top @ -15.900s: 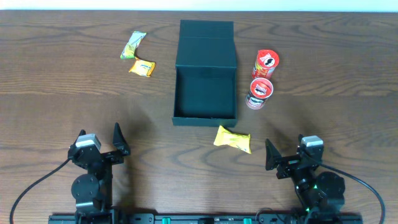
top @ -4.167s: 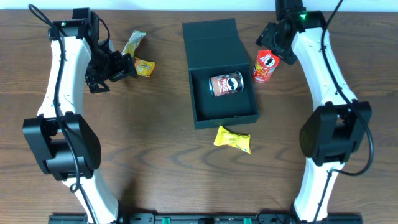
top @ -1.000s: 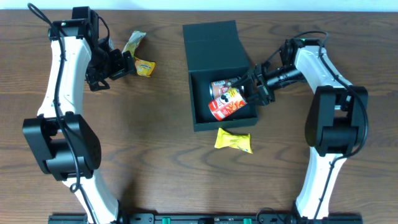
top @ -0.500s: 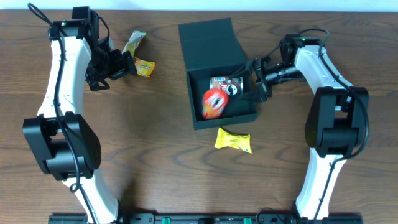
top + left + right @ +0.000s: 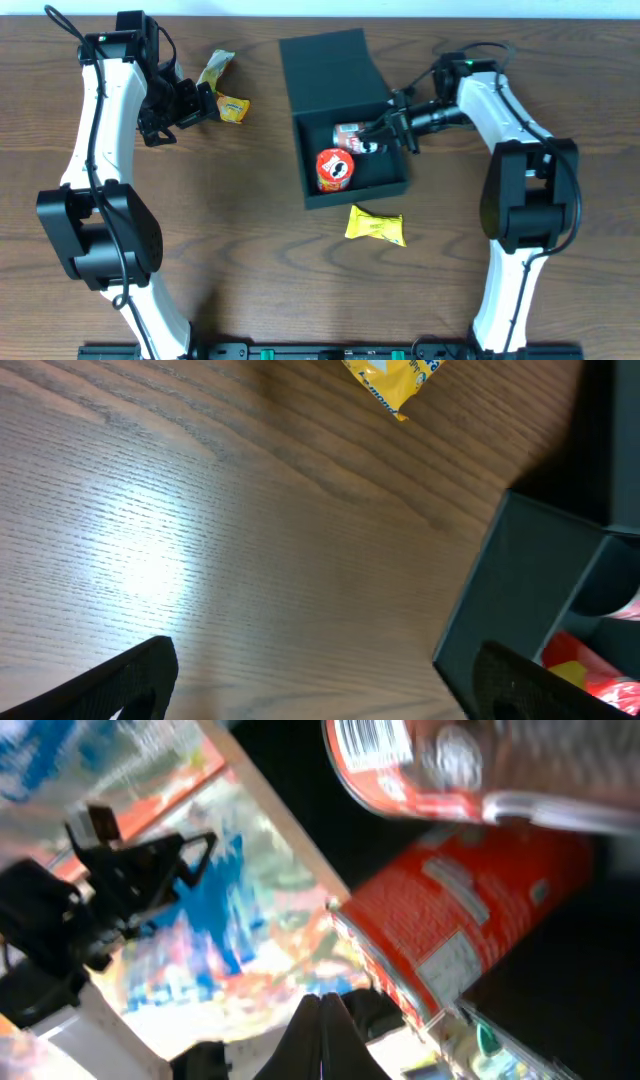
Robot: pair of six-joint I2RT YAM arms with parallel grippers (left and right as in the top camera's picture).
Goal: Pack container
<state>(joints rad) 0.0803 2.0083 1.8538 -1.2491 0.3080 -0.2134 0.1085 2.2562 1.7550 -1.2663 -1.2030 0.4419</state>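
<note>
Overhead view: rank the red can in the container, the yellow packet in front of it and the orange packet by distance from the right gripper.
1. The red can, inside the container, close beside the right gripper.
2. The yellow packet, outside, before the container's front wall.
3. The orange packet, far off to the left.

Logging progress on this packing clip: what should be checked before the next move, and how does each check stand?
1. Red can and lying can inside the container: ok.
2. Lid open: ok.
3. Right end effector shut, empty: ok.
4. Right end effector clear of the lying can: cannot tell.
5. Left end effector open: ok.
6. Yellow packet, orange packet, green packet packed: not ok, all on the table.
</note>
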